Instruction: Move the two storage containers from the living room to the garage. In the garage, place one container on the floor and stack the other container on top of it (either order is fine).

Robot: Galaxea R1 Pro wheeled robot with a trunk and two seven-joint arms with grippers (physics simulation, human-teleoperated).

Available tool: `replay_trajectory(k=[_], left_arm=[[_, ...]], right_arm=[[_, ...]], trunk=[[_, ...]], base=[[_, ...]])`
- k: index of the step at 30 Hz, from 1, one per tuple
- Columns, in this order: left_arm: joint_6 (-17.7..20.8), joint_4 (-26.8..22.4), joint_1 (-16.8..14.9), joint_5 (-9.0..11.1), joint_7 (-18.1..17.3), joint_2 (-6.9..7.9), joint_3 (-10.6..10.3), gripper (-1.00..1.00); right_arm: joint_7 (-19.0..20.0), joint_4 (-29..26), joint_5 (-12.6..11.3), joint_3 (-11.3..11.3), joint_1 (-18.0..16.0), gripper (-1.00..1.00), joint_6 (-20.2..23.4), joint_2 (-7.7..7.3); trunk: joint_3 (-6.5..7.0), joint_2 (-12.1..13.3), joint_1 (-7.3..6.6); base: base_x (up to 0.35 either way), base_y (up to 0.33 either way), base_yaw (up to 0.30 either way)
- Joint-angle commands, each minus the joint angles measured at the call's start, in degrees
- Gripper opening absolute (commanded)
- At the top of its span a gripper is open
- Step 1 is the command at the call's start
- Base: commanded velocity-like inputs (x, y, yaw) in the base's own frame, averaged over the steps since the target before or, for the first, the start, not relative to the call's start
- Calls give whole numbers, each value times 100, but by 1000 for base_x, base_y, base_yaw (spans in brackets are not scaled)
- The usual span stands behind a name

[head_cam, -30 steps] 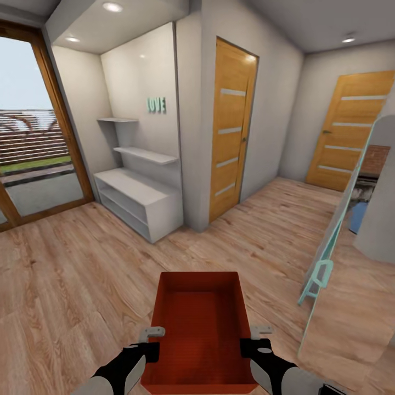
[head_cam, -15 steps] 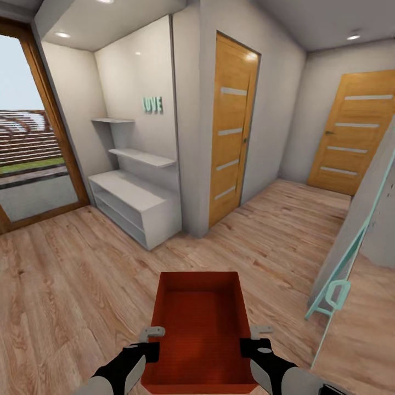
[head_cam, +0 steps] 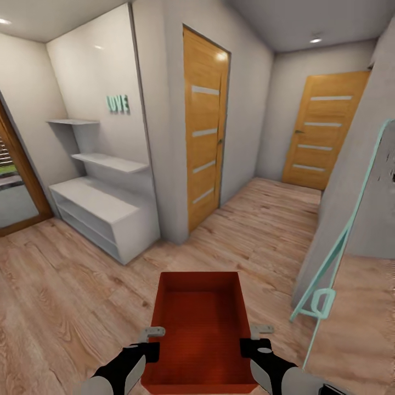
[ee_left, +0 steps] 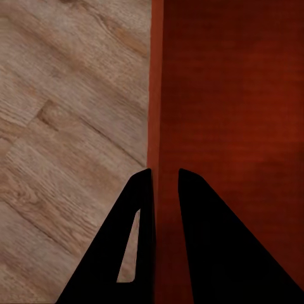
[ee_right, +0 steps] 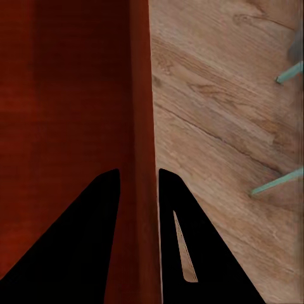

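Observation:
I carry one red-orange storage container (head_cam: 200, 329) in front of me, open top up, nothing inside it. My left gripper (head_cam: 149, 341) is shut on its left wall and my right gripper (head_cam: 253, 340) is shut on its right wall. In the left wrist view the thin red wall (ee_left: 156, 95) runs between the two black fingers (ee_left: 136, 215). In the right wrist view the opposite wall (ee_right: 140, 95) sits pinched between the black fingers (ee_right: 180, 215). Light wood-plank flooring lies below the container.
Ahead is a hallway with two orange striped doors (head_cam: 204, 148) (head_cam: 322, 131). A white shelf unit (head_cam: 104, 216) under a "LOVE" sign (head_cam: 117, 103) stands at the left beside a glazed door. A teal-framed leaning panel (head_cam: 340, 241) stands close at the right.
The whole view has swung and advanced: shelf unit and glazed door slid left, the teal-framed panel came nearer on the right. Both grippers hold the container as before.

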Motion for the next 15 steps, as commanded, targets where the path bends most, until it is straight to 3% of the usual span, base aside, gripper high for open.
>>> replay_trajectory(k=[1,6,15], left_arm=[[34,-17,-1,135,48,4,-108,-100],[34,-17,-1,135,48,4,-108,-100],[34,-17,0,135,48,0,-108,-100]], right_arm=[[-17,98,-55,109,-3,-100,-14,-59],[-16,97,-55,111,-3,-100,-14,-56],[-16,98,-55,112,-3,-100,-14,-56]], trunk=[[-6,-4,4],[-6,-4,4],[-6,-4,4]], base=[[323,0,-281],[323,0,-195],[323,0,-11]])
